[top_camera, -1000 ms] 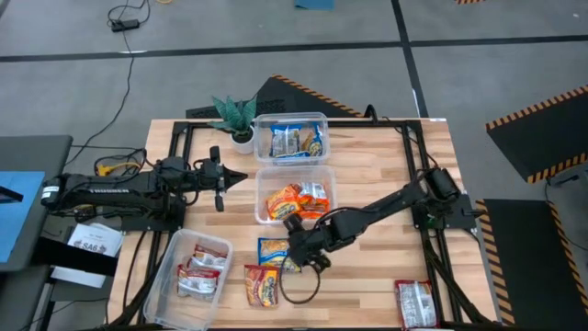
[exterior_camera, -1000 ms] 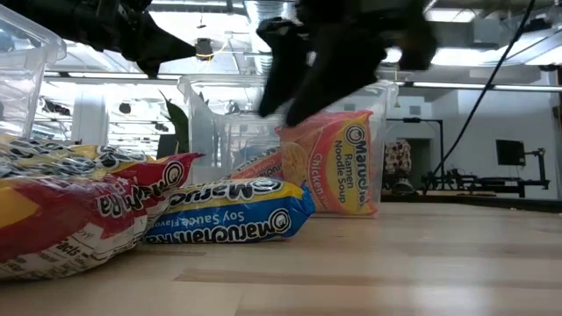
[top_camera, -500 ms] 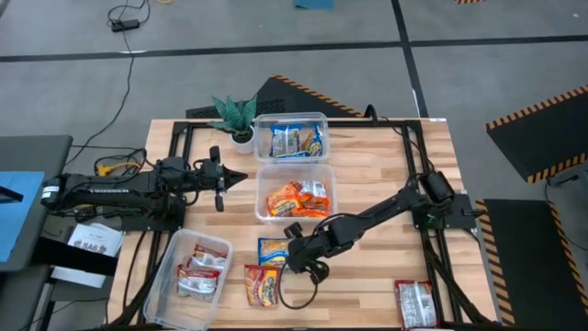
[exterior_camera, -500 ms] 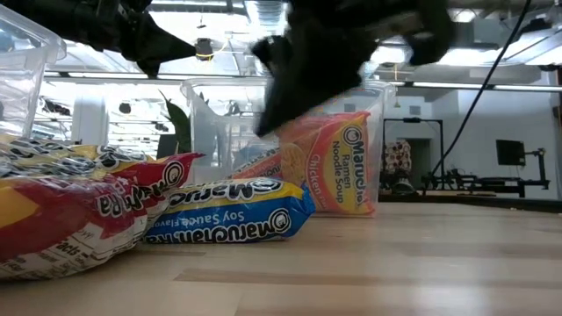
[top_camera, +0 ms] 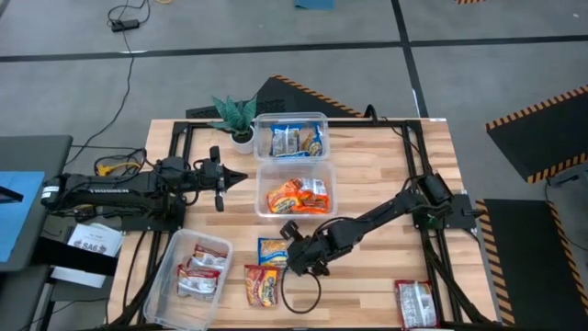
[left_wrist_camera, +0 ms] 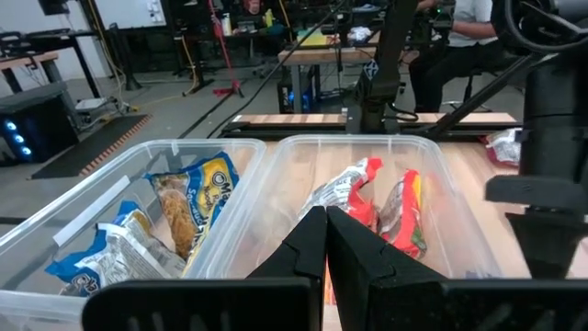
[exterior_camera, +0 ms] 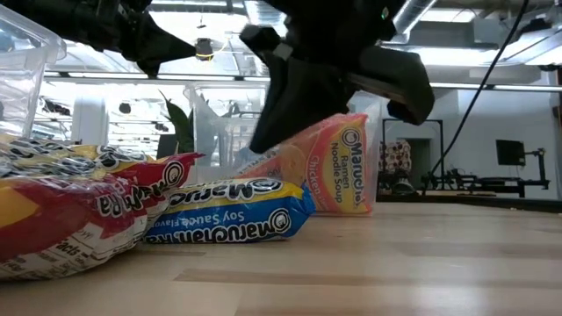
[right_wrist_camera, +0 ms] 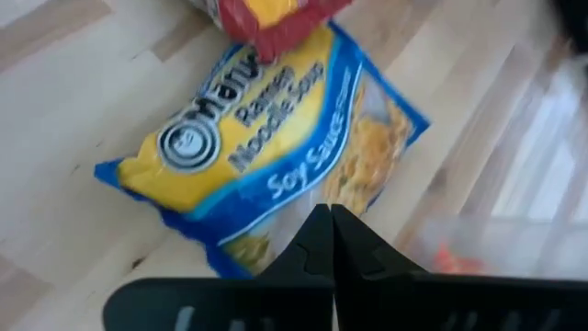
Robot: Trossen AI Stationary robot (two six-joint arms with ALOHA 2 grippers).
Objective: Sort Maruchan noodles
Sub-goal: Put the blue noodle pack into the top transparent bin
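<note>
While your right pincer point(top_camera: 296, 258) hung a little higher over the same spot a second ago, it now sits lower on the counter point(top_camera: 386, 152), right over the loose blue-and-yellow packet point(top_camera: 273, 251) just in front of that tub. The right wrist view shows its two fingers pressed together, holding nothing, with that soy sauce packet point(right_wrist_camera: 266, 147) lying flat just beyond the tips and a red packet's edge overlapping its corner.

That shift suggests to you that the blue packet is the next pick. You will need to spread the fingers before you close on it, since they cannot straddle it as they are now.

Its matching home looks to be the far tub point(top_camera: 291, 139), where other blue packets already lie. A red-and-yellow packet point(top_camera: 262, 285) sits near the front edge, another packet point(top_camera: 414, 304) lies well apart at the front right corner, and the front left tub point(top_camera: 196, 267) holds red-and-silver ones.

Your left pincer point(top_camera: 241, 177) waits, fingers together, above the counter's left side, pointing at the middle tub.
</note>
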